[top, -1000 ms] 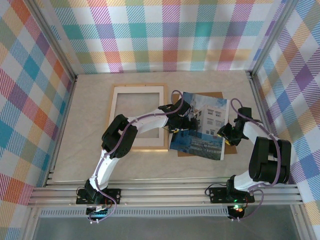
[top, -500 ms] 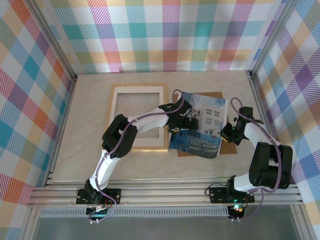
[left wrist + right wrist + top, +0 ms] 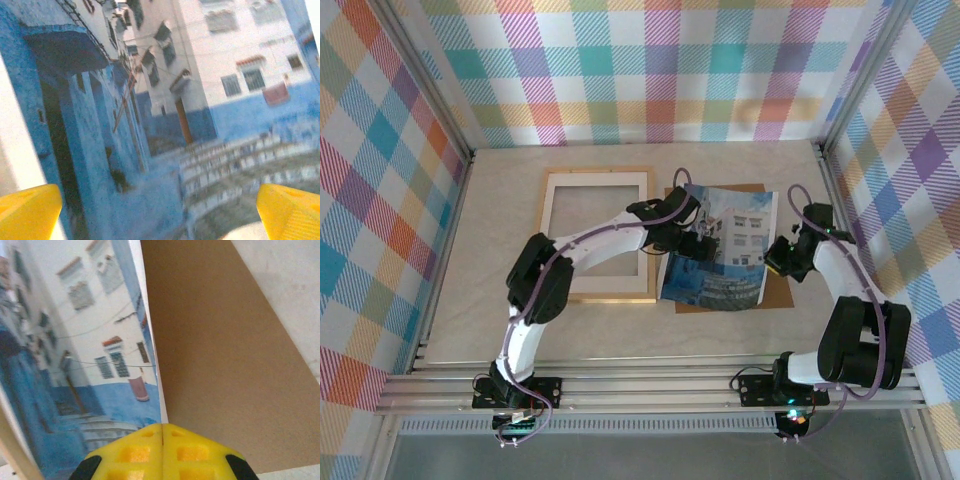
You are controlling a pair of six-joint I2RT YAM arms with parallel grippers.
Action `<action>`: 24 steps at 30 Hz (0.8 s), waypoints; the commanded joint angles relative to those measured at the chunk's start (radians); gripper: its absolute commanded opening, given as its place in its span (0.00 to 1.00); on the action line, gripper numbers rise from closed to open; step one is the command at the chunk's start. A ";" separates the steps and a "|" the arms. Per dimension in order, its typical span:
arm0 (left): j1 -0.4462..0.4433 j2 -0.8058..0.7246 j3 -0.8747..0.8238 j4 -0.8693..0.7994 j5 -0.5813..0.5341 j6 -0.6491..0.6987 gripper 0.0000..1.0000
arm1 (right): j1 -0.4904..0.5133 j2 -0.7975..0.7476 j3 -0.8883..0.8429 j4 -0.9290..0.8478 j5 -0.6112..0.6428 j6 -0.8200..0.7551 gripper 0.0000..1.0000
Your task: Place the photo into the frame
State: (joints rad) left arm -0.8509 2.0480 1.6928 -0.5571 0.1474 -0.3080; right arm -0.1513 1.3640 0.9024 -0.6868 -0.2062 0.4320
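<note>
The photo [image 3: 725, 250], a print of blue and white buildings, lies over a brown backing board [image 3: 776, 292] to the right of the frame [image 3: 548, 240]. The frame is thin golden wood with a white inner border and lies flat at centre left. My right gripper [image 3: 779, 258] is shut on the photo's right edge; in the right wrist view that edge [image 3: 152, 365] runs into the closed yellow fingers [image 3: 135, 455]. My left gripper [image 3: 686, 240] hovers open over the photo's left part, its yellow fingertips [image 3: 30, 212] wide apart above the print [image 3: 165, 125].
The brown backing board [image 3: 225, 355] sticks out from under the photo on the right and far side. Plaid walls enclose the table [image 3: 500, 330] on three sides, and a metal rail [image 3: 640, 385] runs along the near edge.
My right gripper has shut on the photo's right edge and moved slightly up and away. The photo's near right corner has lifted off the board. The left gripper stays open over the photo.
</note>
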 commanded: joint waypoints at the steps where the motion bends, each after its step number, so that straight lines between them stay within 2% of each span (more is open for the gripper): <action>1: -0.060 -0.121 -0.095 0.067 -0.067 0.190 1.00 | 0.000 -0.015 0.109 -0.052 -0.059 -0.001 0.01; 5: -0.155 -0.195 -0.211 0.201 -0.154 0.326 1.00 | 0.000 0.036 0.208 -0.052 -0.125 0.028 0.00; 10: -0.251 -0.208 -0.269 0.370 -0.158 0.380 1.00 | -0.001 0.087 0.262 -0.009 -0.175 0.062 0.00; 18: -0.315 -0.061 -0.160 0.428 -0.178 0.391 1.00 | 0.000 0.070 0.272 0.021 -0.179 0.091 0.00; 21: -0.331 0.005 -0.078 0.399 -0.193 0.410 1.00 | -0.001 0.065 0.263 0.038 -0.200 0.104 0.00; 24: -0.332 0.049 -0.034 0.406 -0.284 0.411 1.00 | 0.000 0.053 0.250 0.052 -0.216 0.118 0.00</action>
State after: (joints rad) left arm -1.1679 2.0750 1.6085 -0.1753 -0.0551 0.0765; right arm -0.1513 1.4494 1.1522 -0.6659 -0.3809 0.5224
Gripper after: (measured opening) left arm 0.998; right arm 0.064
